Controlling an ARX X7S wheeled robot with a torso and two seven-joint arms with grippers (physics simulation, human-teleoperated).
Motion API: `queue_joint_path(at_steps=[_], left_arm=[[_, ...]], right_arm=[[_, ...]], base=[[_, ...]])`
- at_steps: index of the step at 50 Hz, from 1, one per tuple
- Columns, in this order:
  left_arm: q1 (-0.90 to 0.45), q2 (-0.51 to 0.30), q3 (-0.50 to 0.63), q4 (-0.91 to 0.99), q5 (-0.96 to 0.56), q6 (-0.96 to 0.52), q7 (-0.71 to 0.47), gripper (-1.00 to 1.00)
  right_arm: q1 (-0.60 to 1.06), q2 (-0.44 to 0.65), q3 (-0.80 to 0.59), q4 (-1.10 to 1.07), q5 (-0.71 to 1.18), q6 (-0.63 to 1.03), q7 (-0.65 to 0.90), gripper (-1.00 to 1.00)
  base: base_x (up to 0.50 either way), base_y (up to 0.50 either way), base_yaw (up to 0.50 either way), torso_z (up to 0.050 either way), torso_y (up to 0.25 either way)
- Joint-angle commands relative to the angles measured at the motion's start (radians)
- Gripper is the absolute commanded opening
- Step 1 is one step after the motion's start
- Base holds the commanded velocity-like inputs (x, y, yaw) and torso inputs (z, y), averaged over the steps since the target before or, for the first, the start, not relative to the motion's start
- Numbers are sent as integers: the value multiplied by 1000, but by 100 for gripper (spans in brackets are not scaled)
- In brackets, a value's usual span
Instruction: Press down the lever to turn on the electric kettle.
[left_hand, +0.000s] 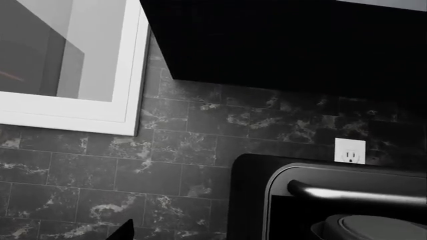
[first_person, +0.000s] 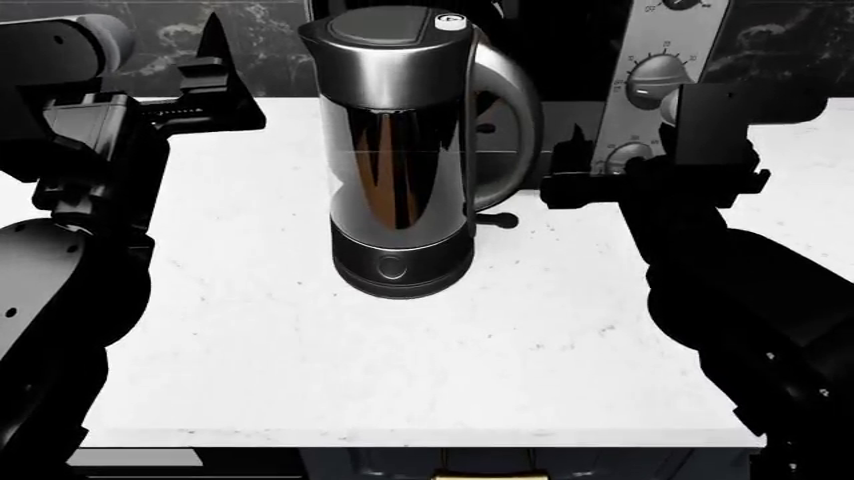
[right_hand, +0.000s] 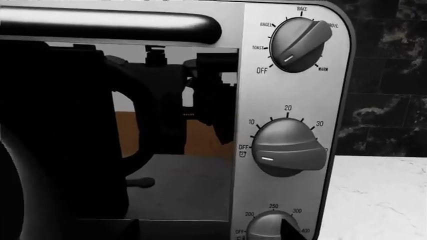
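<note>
The electric kettle (first_person: 398, 150), a tall chrome cylinder with a dark grey lid, stands on its black base in the middle of the white counter. The lever (first_person: 498, 221), a small black tab, sticks out to the right below the handle's foot. My right gripper (first_person: 627, 170) is open and empty, right of the kettle's handle and higher than the lever, not touching either. In the right wrist view its fingertips (right_hand: 290, 230) point at the toaster oven. My left gripper (first_person: 214, 70) hangs open and empty to the upper left of the kettle; only one dark fingertip (left_hand: 123, 231) shows in its wrist view.
A silver toaster oven (first_person: 654, 70) with round dials (right_hand: 290, 147) stands at the back right, close behind my right gripper. The dark tiled wall (left_hand: 167, 165) holds a white-framed window (left_hand: 73, 60), a dark cabinet and an outlet (left_hand: 349, 150). The counter's front edge (first_person: 400, 438) is near.
</note>
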Motion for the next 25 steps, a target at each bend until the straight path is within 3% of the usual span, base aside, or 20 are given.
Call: queue_joint_path(at_steps=[1, 25], left_arm=[[2, -2, 1, 3, -4, 1, -2, 100], [7, -4, 4, 4, -8, 7, -7, 100]], right_arm=[[-6, 3, 0, 2, -2, -8, 1, -100], [-43, 1, 4, 28, 15, -31, -22, -100]], base=[[0, 0, 0, 0, 0], [0, 0, 0, 0, 0]])
